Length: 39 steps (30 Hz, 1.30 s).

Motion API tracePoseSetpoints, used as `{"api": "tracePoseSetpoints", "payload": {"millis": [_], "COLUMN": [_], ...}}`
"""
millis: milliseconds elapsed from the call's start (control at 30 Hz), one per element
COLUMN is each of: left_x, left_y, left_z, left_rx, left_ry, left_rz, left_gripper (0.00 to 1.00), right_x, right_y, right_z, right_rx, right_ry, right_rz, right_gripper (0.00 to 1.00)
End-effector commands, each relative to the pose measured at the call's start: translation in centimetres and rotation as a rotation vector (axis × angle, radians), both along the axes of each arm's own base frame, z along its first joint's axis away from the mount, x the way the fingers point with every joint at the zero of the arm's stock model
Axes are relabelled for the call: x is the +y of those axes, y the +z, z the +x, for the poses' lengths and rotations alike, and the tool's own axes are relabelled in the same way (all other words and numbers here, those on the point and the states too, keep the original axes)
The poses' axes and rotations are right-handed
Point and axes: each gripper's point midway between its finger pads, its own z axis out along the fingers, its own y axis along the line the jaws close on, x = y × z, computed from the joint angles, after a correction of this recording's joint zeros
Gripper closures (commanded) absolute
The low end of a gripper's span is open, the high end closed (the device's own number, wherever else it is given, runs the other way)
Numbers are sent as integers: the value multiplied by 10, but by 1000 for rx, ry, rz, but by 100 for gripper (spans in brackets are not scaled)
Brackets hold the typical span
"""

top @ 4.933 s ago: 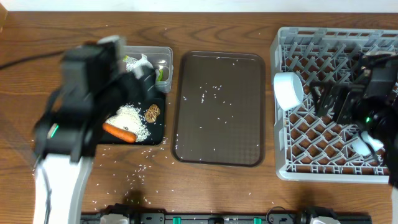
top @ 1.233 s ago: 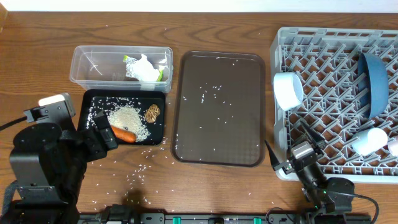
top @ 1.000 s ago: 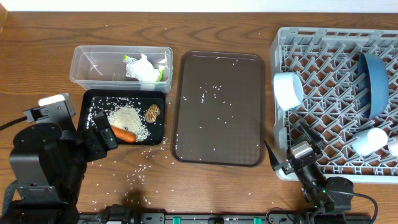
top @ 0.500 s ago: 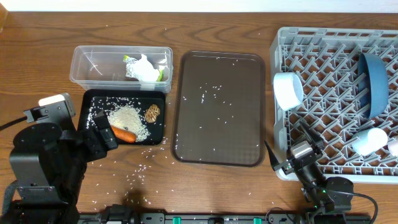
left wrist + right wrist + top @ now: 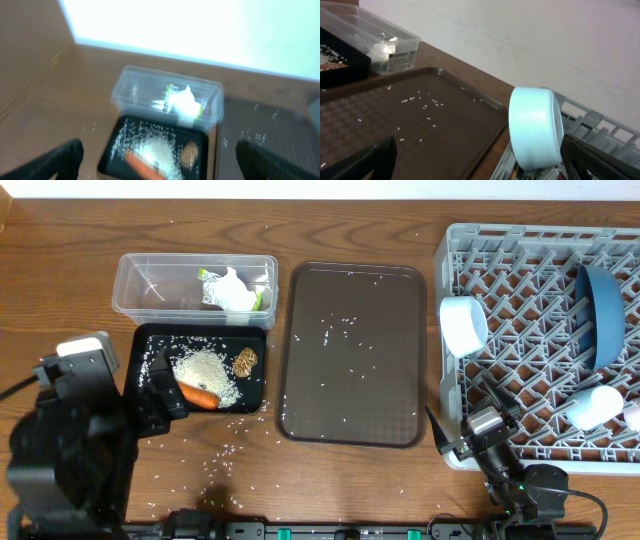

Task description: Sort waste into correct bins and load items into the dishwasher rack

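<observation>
Most of the job looks finished, judging by how things lie. Along the near edge of the surface, loose white rice grains [image 5: 222, 465] are scattered on the bare wood, and more speckle the dark-brown serving tray [image 5: 380, 410] in the middle, so that waste is not fully gathered. Toward the left edge, the shallow black tray [image 5: 252, 340] holds a rice heap, the small orange carrot [image 5: 198, 394] and the brown food lump [image 5: 246, 360]. Just behind it, nearer the far edge, the clear tub [image 5: 130, 290] contains the crumpled white tissue [image 5: 232, 288] and the yellow-green snack wrapper [image 5: 262, 298]. At the right edge, the dishwasher rack [image 5: 530, 250] carries the small light-blue cup [image 5: 592, 406] and, touching the picture border, the pinkish-white cup [image 5: 633, 416]. Farther back, the white bowl [image 5: 464, 325] stands on edge at the rack's left side, and the dark-blue bowl [image 5: 600, 315] is tilted toward its far right corner. I cannot make out the chopstick anywhere. What seems left is the stray rice. The left end effector [image 5: 157, 147] hangs over the near left corner with its fingers spread wide, gripping nothing and facing the black tray. The right end effector [image 5: 479, 144] sits at the rack's near left corner, fingers likewise wide apart and empty, with the white bowl ahead of it.
</observation>
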Motion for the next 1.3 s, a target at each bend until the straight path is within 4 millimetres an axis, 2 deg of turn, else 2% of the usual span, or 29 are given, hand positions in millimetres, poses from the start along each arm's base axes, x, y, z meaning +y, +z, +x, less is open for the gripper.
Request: {"api": "tracePoseSetpoints", "payload": {"millis": [0, 100, 200, 500, 667, 1033, 1200, 1267], "left_x": [-23, -32, -32, -32, -32, -35, -35, -35], "left_y": [-6, -13, -31, -105, -139, -209, -236, -234], "left_z": [0, -1, -5, -8, -3, 24, 28, 30], "left_rx": [-59, -148, -196, -269, -307, -257, -224, -251], "left_ry": [-204, -272, -267, -232, -224, -239, -240, -239], "left_rz": [162, 241, 249, 150, 132, 121, 117, 120], "left_gripper": [2, 2, 2, 2, 2, 2, 2, 2], "right_x": [1, 1, 1, 1, 1, 1, 1, 1], "right_y": [-1, -1, -1, -1, -1, -1, -1, -1], "right_z": [0, 0, 0, 0, 0, 0, 0, 0], "right_rx": [1, 1, 1, 1, 1, 1, 1, 1], "right_ry": [2, 2, 2, 2, 2, 2, 2, 2], "right_rz": [-1, -1, -1, 0, -1, -1, -1, -1], "right_gripper": [1, 1, 1, 1, 1, 1, 1, 1]}}
